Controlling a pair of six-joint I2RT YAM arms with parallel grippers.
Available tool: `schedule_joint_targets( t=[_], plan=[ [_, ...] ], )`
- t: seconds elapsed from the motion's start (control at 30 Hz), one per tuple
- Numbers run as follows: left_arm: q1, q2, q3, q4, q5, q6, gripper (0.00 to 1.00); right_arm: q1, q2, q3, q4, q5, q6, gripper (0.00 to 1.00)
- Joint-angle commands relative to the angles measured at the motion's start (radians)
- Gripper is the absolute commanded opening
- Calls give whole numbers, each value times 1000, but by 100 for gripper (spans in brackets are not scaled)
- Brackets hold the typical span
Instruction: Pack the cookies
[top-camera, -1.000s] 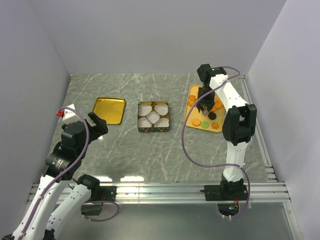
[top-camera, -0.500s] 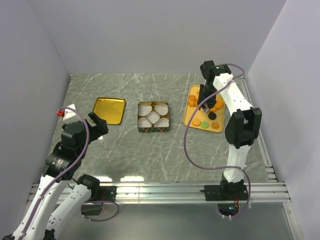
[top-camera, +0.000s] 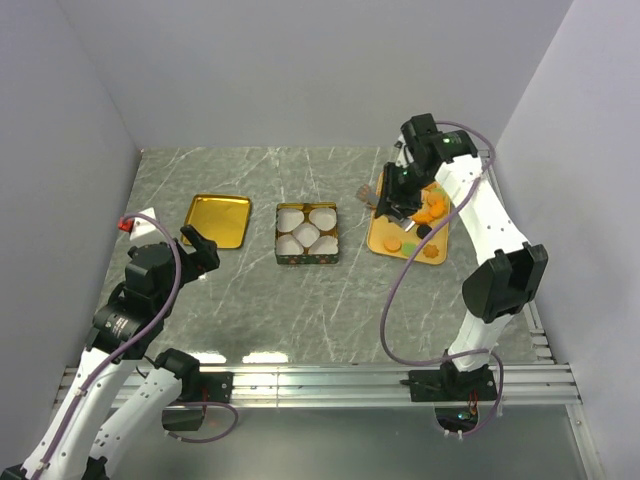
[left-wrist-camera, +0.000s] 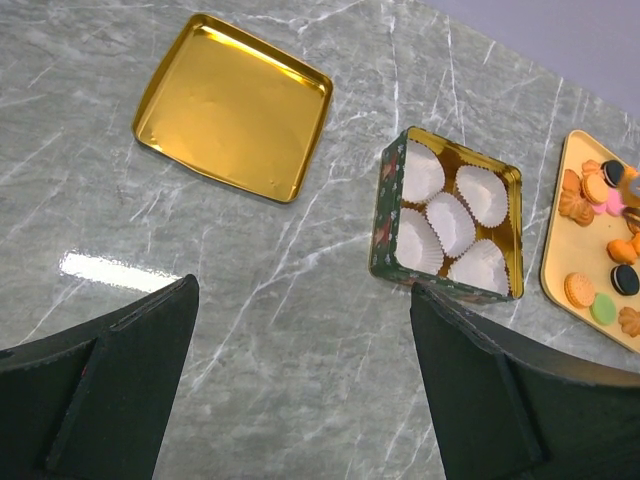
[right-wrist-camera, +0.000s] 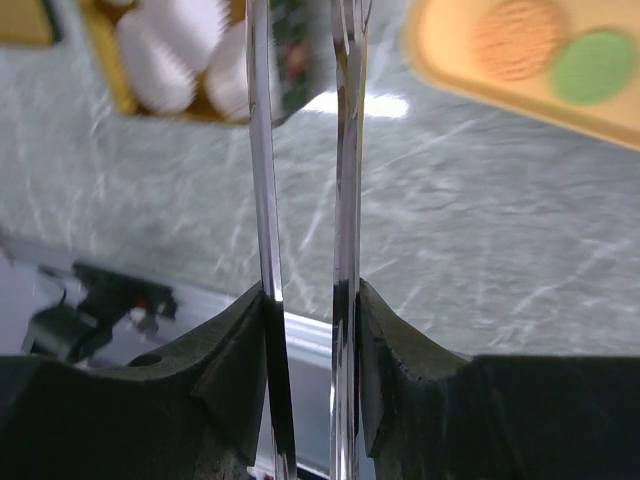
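Cookies (left-wrist-camera: 580, 290): left wrist shows many, right wrist only two.

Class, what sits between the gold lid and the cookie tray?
The tin of white paper cups sits between lid and tray, clearest in the top view, also in the left wrist view.

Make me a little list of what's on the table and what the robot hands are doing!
Tin: open, five paper cups, all empty
Lid: lying left of the tin
Cookies: on the tray, right of the tin
Left gripper: open, holding nothing
Right gripper: shut on tongs, near the tray
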Motion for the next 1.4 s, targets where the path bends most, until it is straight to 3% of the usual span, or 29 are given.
schedule_joint_targets(
  t=[0.0,0.43,1.0,1.37],
  plan=[
    [-8,3,-5,35,5,12,93,74,-38,26,43,-117,6,23],
    [-8,3,-3,30,-1,8,93,258,155,201,121,-184,122,22],
    [-8,7,-2,30,0,9,93,275,310,239,229,-230,200,22],
    [-10,9,-2,32,0,9,93,277,359,230,259,-226,213,27]
  ],
)
